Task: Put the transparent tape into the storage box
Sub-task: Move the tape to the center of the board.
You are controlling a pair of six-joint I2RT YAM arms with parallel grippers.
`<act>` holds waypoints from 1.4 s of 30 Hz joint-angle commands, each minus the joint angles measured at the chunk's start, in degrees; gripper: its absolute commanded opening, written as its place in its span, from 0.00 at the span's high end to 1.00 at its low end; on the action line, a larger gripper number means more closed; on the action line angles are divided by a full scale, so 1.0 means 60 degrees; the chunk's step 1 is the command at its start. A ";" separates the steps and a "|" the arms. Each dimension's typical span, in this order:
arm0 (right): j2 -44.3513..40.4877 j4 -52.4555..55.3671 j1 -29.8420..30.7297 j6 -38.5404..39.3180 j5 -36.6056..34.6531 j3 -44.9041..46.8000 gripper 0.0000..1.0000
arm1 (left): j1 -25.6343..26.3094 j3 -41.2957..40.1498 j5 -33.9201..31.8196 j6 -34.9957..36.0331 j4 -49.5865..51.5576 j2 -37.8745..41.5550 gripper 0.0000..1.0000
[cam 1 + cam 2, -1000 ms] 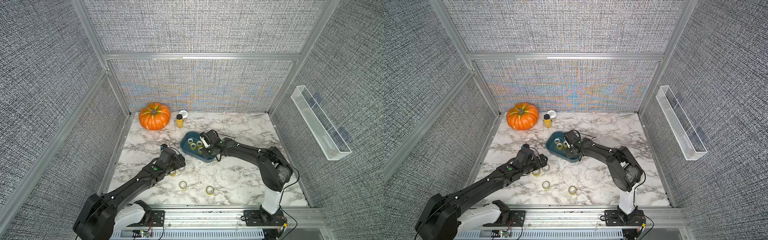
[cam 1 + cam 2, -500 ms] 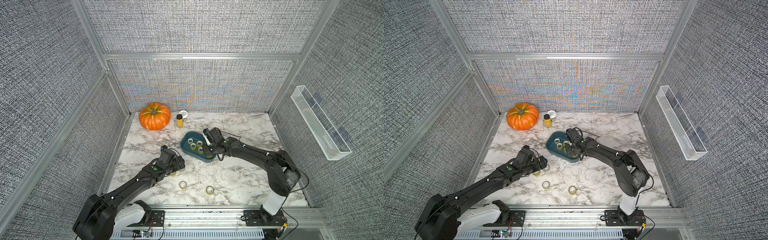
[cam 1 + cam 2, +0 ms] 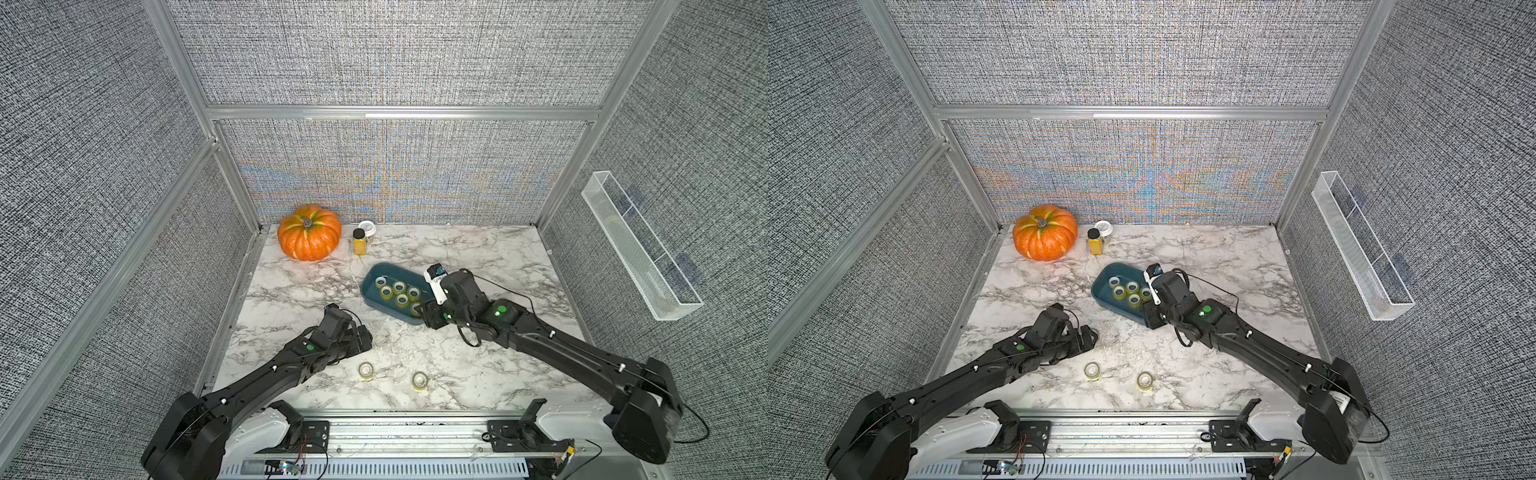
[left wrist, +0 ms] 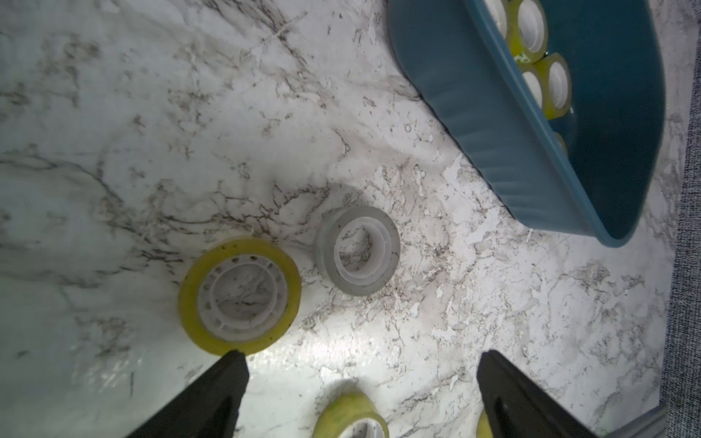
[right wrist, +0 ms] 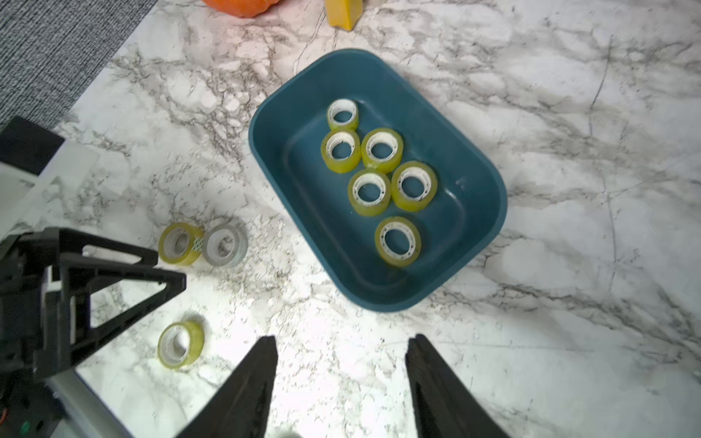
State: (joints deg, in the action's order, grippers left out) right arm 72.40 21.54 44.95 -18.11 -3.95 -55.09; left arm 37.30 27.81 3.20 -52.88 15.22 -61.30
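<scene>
the box (image 5: 470,242) is sitting near the middle of the bench (image 3: 478,249), and six yellow tape rolls (image 5: 370,191) are lying flat inside it, packed close together. the right end effector (image 5: 343,340) is hovering at the box's 5 o'clock corner, its jaws standing apart with nothing between them. the left end effector (image 4: 363,354) is hovering low at 7 o'clock from the box, its jaws spread wide and gripping nothing. just ahead of its fingertips (image 4: 231,366) a yellow roll (image 4: 239,295) and a grey roll (image 4: 358,250) are lying flat on the bench, just beside each other and outside the box. one fingertip is showing right at the yellow roll's edge, and i cannot tell whether it is touching. two loose rolls (image 3: 366,371) are lying apart from each other near the bench's 6 o'clock edge. a pumpkin (image 3: 309,237) is sitting in the 11 o'clock corner.
</scene>
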 commanded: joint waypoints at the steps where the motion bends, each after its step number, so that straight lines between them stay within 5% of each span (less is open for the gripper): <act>1: -0.0408 -0.0280 0.0307 -0.0470 0.0346 0.0625 0.40 | 0.0050 -0.0120 -0.0028 -0.0295 -0.0135 0.0349 0.00; 10: 0.0302 -0.1600 0.1788 -0.1755 0.0051 0.1455 0.40 | 0.0054 -0.0157 -0.0532 -0.0399 0.0459 0.1148 0.00; 22: 0.2880 -0.2455 0.2520 -0.2830 -0.0806 0.0305 0.38 | -0.0205 -0.0017 -0.2088 -0.0515 0.0907 0.1604 0.00; 42: 0.6152 -0.2084 0.2536 -0.3339 -0.1378 -0.2225 0.35 | -0.1601 -0.0702 -0.1112 -0.0490 -0.0544 0.1047 0.00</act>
State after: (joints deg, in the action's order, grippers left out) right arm 107.79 7.60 60.53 -37.56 -10.87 -67.07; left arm 27.99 23.66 -4.49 -56.93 13.39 -54.85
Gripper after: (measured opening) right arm 0.651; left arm 0.996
